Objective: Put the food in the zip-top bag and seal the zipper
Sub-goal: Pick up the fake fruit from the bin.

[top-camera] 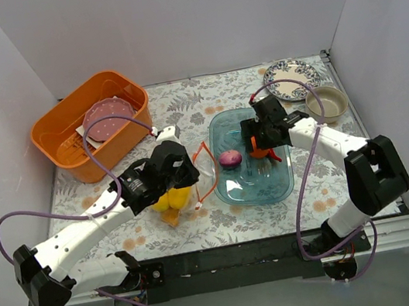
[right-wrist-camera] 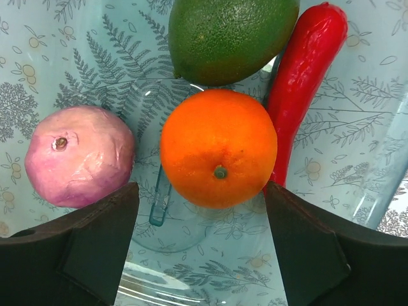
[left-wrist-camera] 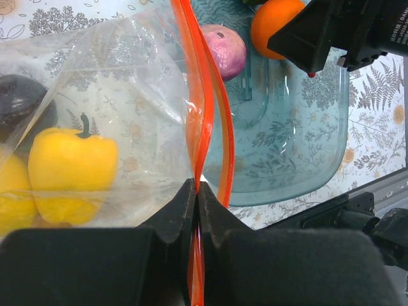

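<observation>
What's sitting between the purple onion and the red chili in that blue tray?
The orange sits there, with the purple onion on one side and the red chili close against the other. The right wrist view shows it best.

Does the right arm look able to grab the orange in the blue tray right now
Probably yes. The right pincer hangs open right over the orange, one finger on each side, with nothing above it. The red chili lies close by one side and might crowd that finger.
</observation>
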### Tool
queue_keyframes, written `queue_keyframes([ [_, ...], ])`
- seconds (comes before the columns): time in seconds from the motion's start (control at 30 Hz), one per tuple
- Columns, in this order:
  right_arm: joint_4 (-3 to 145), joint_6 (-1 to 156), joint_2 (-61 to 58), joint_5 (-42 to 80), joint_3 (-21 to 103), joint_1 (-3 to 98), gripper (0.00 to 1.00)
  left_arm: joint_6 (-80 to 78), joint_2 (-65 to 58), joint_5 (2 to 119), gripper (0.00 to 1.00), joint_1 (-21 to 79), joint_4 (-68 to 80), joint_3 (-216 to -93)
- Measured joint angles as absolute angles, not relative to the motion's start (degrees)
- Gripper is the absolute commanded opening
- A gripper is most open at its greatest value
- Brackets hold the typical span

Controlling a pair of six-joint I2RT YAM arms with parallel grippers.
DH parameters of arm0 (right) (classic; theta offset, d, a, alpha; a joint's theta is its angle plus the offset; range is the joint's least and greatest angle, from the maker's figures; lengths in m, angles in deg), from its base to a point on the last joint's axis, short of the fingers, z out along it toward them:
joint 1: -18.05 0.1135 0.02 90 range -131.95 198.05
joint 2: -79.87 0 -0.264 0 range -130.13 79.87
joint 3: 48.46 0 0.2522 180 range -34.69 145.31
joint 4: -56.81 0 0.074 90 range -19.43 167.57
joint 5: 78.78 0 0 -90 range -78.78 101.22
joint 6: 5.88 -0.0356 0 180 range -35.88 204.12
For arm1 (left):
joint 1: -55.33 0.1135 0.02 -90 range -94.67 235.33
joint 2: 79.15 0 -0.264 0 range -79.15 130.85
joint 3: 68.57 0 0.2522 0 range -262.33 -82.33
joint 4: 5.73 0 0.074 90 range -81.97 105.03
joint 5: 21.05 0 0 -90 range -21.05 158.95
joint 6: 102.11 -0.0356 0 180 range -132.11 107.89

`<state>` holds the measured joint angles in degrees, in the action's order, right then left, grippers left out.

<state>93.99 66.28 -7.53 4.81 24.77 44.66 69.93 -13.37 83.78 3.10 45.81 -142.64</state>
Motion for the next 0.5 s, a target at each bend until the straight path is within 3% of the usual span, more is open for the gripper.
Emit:
queue_keyframes([
  [0.37,92.5,67.8,-11.7,5.2,25.5,44.3,0.88,69.7,-13.4,83.0,0.00,3.1,46.0,-142.4],
  [0.5,91.4,68.0,-12.4,5.0,25.5,44.3,0.94,69.6,-13.4,82.8,0.00,3.1,46.0,-142.3],
])
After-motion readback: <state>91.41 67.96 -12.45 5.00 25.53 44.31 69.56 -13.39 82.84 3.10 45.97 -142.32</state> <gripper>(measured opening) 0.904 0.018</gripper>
